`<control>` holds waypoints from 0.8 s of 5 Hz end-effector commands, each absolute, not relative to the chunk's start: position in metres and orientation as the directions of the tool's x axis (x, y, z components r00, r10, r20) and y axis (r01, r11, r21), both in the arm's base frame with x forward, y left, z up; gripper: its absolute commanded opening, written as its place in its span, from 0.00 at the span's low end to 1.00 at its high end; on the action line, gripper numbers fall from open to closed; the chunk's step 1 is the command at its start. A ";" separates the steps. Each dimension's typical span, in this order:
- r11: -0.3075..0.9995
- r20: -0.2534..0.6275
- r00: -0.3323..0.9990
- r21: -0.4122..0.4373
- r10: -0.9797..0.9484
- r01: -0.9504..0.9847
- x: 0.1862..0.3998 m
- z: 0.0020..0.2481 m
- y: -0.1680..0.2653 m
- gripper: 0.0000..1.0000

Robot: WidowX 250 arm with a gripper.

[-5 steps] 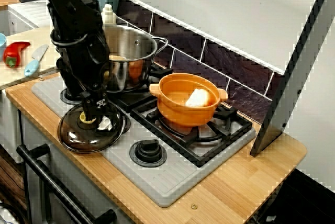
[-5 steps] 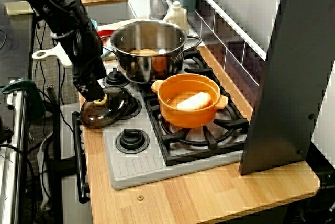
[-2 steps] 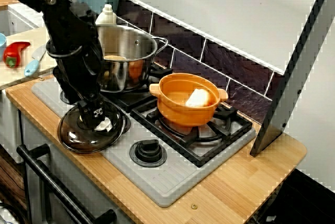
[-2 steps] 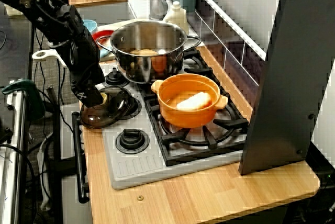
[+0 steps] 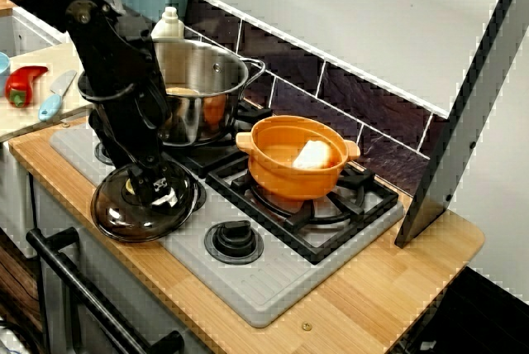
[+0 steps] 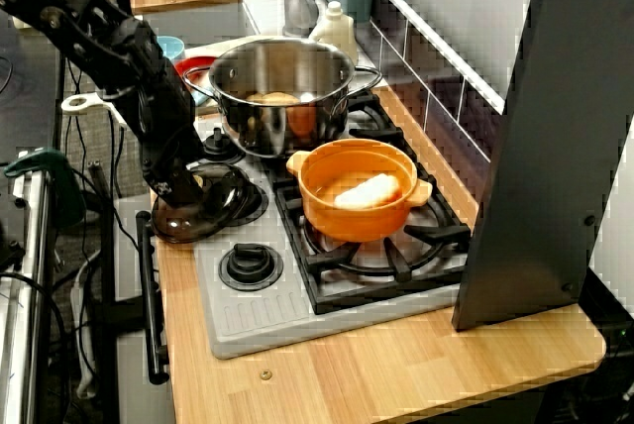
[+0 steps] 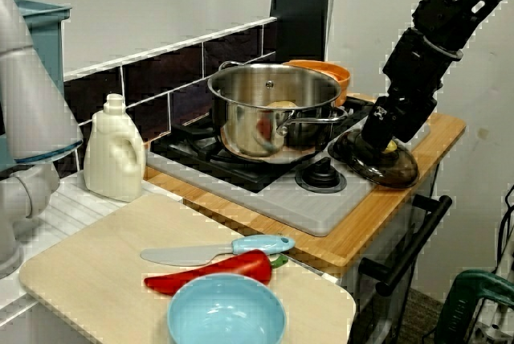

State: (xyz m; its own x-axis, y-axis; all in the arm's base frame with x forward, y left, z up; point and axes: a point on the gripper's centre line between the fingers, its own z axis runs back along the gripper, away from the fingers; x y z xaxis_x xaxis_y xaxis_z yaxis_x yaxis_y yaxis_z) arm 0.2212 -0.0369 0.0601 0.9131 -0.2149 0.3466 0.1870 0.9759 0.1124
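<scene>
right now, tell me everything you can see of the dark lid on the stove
The lid is a round, smoky see-through dome with a darker rim, lying tilted on a knob, dome up, on the middle of the front edge of the grey stove. The black claw sits on its centre, hiding most of a yellowish knob; whether it grips is unclear.

The lid [image 5: 124, 220] looks glossy dark glass, the pot [image 5: 216, 106] polished steel, the counter [image 5: 397, 281] matt wood.

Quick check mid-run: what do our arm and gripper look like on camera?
The arm is all black, built of chunky jointed segments, with a round silvery cap at one joint and a thin pale cable looped around its lower part. The gripper is black too, narrow, with small white markings near its tip.
</scene>
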 end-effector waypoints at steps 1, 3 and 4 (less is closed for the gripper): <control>0.976 0.366 0.906 0.117 -0.213 0.183 0.222 0.063 -0.035 1.00; 0.976 0.365 0.906 0.119 -0.212 0.180 0.223 0.063 -0.034 1.00; 0.977 0.367 0.907 0.120 -0.208 0.176 0.225 0.063 -0.034 1.00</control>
